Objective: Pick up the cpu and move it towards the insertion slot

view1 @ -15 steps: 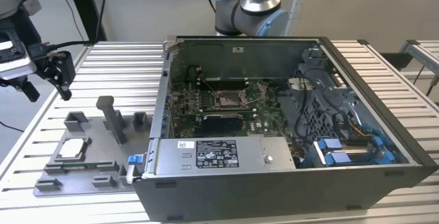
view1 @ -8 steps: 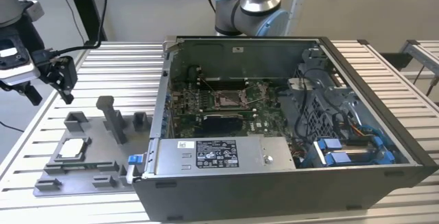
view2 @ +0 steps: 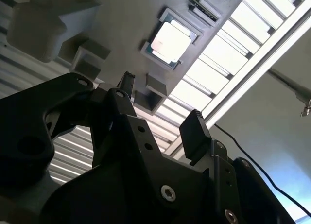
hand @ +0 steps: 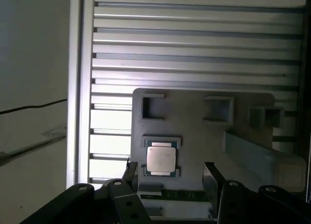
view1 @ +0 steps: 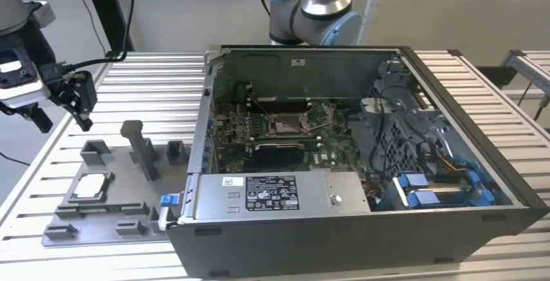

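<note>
- Noting gripper (view1: 63,121), upper left of exterior view, above fixture (view1: 129,196), jaws spread wide, holding nothing.
- Finding cpu (view1: 90,186) lying flat in fixture, lower left, well apart from slot (view1: 284,124).
- Judging cpu light, stiff, fragile; advising gripping opposite edges.

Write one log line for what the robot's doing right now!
end effector: open, above cpu | cpu: in grey fixture, not gripped | insertion slot: inside computer case

Pincer (view1: 64,125): fingers spread apart, empty, pointing downward, at exterior view's left.
</note>
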Controlling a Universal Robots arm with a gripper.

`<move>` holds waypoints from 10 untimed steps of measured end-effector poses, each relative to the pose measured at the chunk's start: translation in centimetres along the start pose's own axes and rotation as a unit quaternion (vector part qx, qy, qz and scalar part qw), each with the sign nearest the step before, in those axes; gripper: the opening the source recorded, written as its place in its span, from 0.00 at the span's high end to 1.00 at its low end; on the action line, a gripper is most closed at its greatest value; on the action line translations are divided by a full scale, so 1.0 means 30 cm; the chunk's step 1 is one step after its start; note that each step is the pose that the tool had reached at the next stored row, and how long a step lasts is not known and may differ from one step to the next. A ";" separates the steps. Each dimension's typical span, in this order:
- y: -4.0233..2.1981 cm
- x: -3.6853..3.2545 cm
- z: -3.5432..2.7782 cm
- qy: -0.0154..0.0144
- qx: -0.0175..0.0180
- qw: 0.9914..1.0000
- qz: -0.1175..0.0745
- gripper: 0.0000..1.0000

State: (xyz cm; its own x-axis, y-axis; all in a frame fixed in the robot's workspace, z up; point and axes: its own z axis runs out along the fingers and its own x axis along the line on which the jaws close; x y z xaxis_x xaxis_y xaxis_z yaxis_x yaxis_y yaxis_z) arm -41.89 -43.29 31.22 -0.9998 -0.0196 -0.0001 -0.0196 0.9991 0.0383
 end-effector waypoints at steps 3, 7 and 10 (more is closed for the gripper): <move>0.000 0.000 0.011 0.000 0.000 1.000 0.000 0.00; -0.001 0.000 0.026 0.000 0.000 1.000 0.000 0.00; -0.004 0.000 0.037 0.000 0.000 1.000 0.000 0.00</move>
State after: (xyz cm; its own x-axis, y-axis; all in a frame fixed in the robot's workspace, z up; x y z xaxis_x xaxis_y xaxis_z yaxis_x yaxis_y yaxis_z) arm -41.89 -43.35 30.12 -0.9998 -0.0196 0.0000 -0.0195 0.9991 0.0382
